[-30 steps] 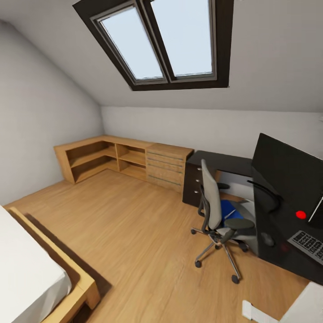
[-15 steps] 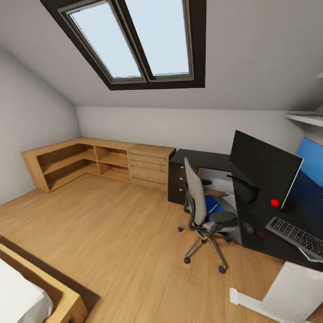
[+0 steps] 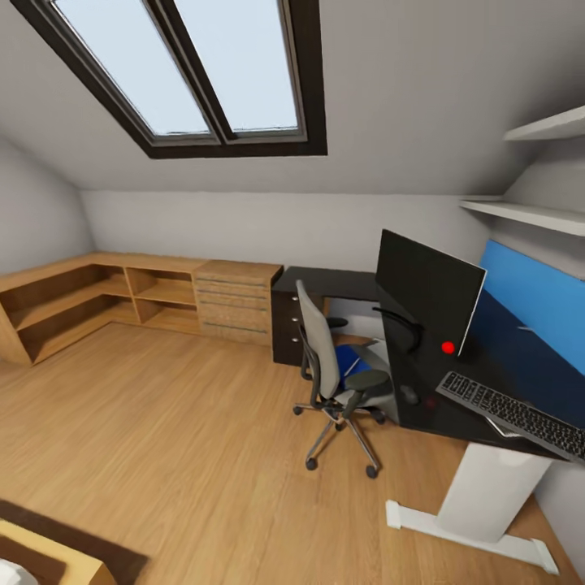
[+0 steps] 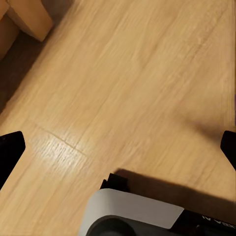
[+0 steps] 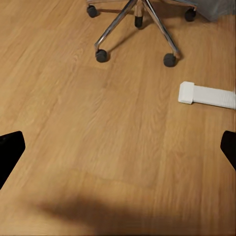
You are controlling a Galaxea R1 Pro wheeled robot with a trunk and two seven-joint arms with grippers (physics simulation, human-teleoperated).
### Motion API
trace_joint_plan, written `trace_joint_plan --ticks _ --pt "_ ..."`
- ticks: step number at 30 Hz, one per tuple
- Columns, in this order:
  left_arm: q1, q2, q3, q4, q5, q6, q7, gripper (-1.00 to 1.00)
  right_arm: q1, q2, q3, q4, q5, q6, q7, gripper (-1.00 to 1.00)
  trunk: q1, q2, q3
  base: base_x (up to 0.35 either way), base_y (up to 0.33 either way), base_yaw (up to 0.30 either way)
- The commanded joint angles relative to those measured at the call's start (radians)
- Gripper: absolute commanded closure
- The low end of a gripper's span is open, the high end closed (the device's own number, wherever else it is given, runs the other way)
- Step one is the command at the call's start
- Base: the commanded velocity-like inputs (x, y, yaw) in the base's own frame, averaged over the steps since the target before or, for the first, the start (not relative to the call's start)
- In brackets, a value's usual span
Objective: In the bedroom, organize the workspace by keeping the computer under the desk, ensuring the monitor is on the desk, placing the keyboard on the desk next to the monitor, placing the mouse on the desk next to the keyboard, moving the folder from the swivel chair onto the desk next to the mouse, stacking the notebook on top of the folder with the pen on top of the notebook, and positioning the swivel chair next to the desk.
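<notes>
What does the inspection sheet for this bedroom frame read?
Surface: black desk, white leg.
Job's things: monitor and keyboard on desk; mouse near its edge; chair beside desk, blue folder on its seat.
Clutter: red ball by monitor.
Claws: left fingertip and right fingertip spread wide over floor, both empty.
Cables: nothing seen.
Surroundings: skylight, wooden shelves, drawers.

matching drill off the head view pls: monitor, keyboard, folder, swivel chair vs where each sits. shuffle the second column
Things:
1. monitor
2. keyboard
3. folder
4. swivel chair

Places:
A. on the chair's seat
B. on the wooden floor, beside the desk
C. upright on the desk, behind the keyboard
D. flat on the desk, near its front edge

Pairs: 1-C, 2-D, 3-A, 4-B
</notes>
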State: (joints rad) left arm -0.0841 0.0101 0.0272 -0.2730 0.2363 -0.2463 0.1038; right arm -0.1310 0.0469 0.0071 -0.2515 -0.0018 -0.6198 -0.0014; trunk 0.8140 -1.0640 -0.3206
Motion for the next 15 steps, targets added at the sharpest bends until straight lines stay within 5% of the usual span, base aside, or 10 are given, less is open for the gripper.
trace_joint_plan --ticks 1,15 --pt "0.0 0.0 0.005 0.0 0.001 -0.002 0.0 -1.0 -0.001 0.0 0.001 0.001 0.0 -0.003 0.0 -1.0 0.004 -0.008 -0.005 0.0 0.0 -0.289" --pt "0.0 0.02 0.05 -0.001 0.003 0.009 0.0 -1.0 -0.001 -0.003 0.002 0.001 0.002 -0.002 0.001 -1.0 0.058 -0.106 -0.061 0.0 0.0 -0.245"
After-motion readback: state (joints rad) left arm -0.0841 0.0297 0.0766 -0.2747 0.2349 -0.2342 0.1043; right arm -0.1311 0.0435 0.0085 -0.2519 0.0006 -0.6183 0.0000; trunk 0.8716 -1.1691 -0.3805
